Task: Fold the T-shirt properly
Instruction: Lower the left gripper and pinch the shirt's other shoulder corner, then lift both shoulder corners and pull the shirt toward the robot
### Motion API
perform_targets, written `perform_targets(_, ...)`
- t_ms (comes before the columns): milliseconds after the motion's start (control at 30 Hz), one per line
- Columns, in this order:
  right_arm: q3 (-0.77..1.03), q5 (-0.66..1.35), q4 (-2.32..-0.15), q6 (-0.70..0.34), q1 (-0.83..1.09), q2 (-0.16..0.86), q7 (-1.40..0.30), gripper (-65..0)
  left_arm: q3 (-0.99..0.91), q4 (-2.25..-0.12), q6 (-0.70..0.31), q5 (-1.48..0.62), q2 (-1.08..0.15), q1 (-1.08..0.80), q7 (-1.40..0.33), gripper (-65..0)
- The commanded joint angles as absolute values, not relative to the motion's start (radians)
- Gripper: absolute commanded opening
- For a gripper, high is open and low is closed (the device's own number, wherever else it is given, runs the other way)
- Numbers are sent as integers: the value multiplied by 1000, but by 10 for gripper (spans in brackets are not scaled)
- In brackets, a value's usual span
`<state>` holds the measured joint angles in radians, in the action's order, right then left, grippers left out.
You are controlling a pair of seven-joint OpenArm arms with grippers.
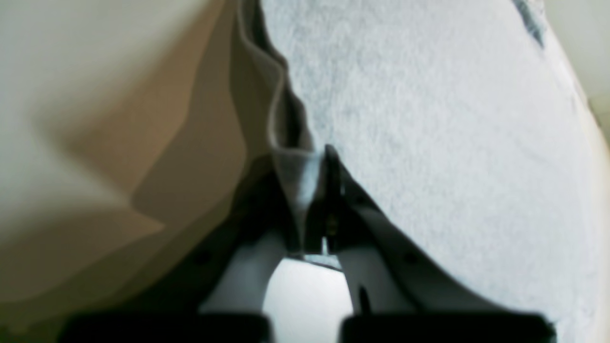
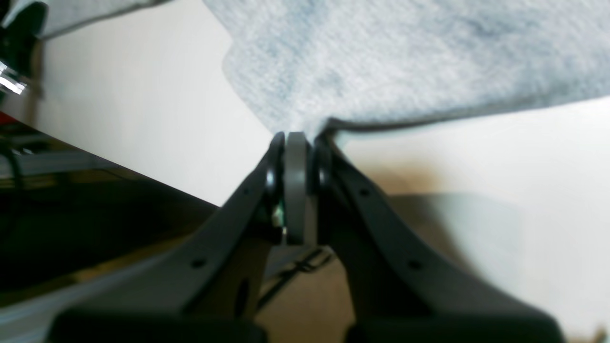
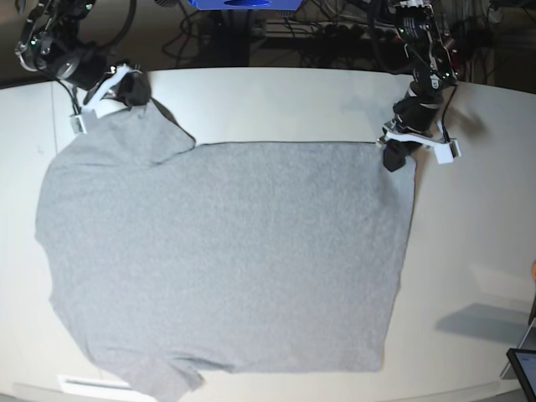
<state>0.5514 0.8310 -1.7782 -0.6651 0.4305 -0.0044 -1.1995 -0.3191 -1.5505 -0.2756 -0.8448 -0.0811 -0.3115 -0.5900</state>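
We have the T-shirt (image 3: 226, 251) spread out, plain side up, across the worktop (image 3: 477, 251). Both claws pinch its far edge: the left claw (image 1: 317, 162) at the hem corner, the right claw (image 2: 298, 140) at a sleeve. Either pinch looks shallow, so fabric could slip out on lifting, skewing the fold. Only the wrist views show cloth between the fingers; the base view alone shows the whole garment.

White tabletop (image 3: 469, 226) lying under everything; tangled black cables (image 3: 335, 33) running along its far edge beside a blue box (image 3: 243, 4); dark screen corner (image 3: 523, 368) showing at near right.
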Motion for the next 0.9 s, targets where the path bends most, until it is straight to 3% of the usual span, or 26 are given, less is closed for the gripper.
perform_targets(0, 555, 857, -1819, -673, 430, 12, -1185, -650, -318, -1577, -268, -832, -87, -332, -613, -650)
perform_targets(333, 556, 860, -1879, -668, 404, 13, -1194, -650, -326, -1701, -266, -832, -79, -367, -615, -650)
perform_targets(867, 555, 863, -1954, -667, 312, 71, -1247, -650, -328, -1709, -263, -832, -64, -363, -615, -650)
